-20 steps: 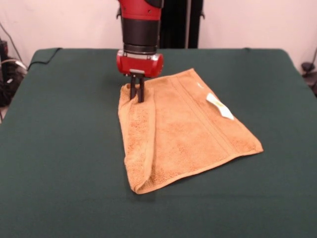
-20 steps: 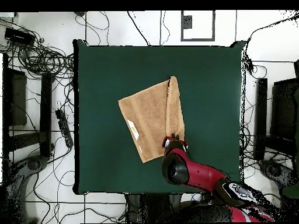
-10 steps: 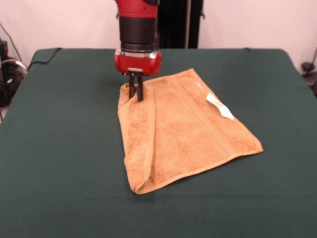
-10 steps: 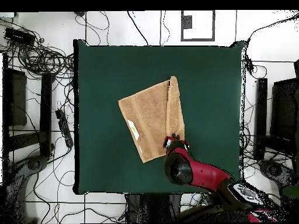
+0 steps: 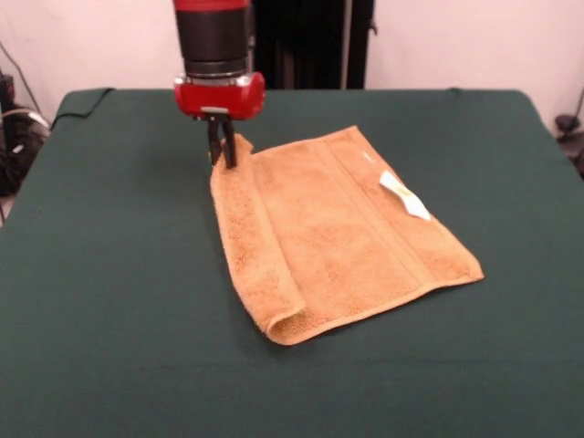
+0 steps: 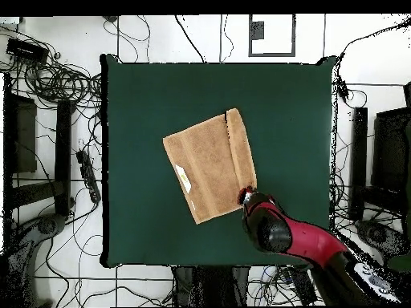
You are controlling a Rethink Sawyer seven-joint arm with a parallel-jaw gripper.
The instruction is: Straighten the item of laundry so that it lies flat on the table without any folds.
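The golden-orange towel [image 5: 347,228] lies near the middle of the green table [image 5: 109,301], with a strip along its left side folded over on top. A white tag [image 5: 404,195] sits near its right edge. My gripper [image 5: 222,153] is shut on the towel's far left corner, holding it just above the cloth. From above, the towel [image 6: 207,164] shows its folded strip on the right, and the gripper [image 6: 245,195] is at its lower right corner on the table [image 6: 144,104].
Cables and equipment surround the table on the floor in the overhead view. A dark stand [image 5: 315,41] rises behind the table's far edge.
The gripper has moved left in the front view, pulling the pinched corner with it. The folded strip has shifted outward and become narrower.
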